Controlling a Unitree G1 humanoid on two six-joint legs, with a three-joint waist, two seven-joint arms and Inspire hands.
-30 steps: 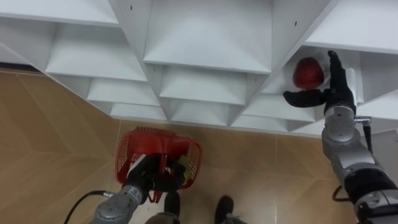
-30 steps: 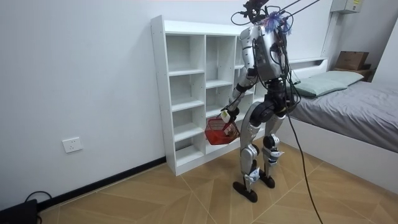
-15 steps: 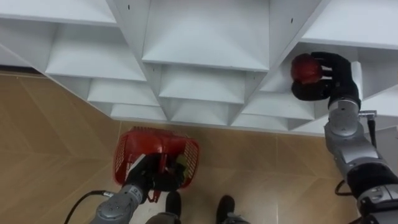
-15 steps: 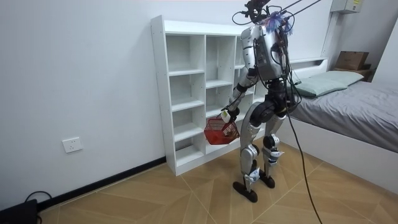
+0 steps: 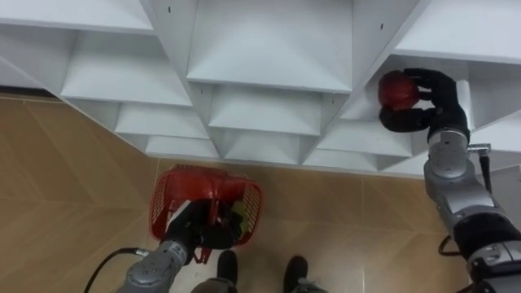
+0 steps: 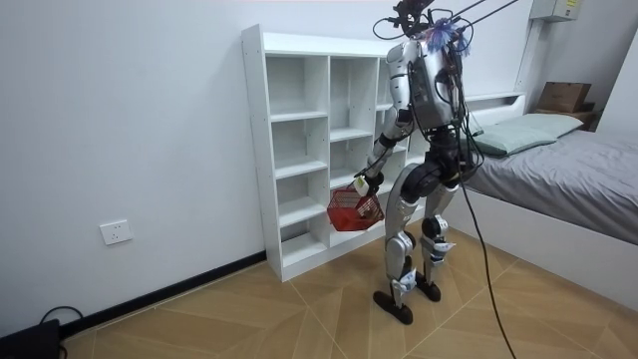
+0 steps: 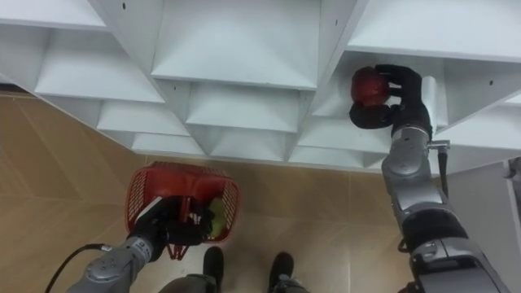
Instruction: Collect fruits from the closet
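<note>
As my right hand curls round the red fruit: pick.
Next: off closet shelf edge, into basket gripped by left hand.

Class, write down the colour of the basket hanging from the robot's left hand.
The basket is red, clearest in the left eye view.

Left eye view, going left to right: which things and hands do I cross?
red basket → red fruit → right hand, curled round that fruit in the shelf compartment. The left hand grips the basket's handle and overlaps the basket, so it is left out of the order.
</note>
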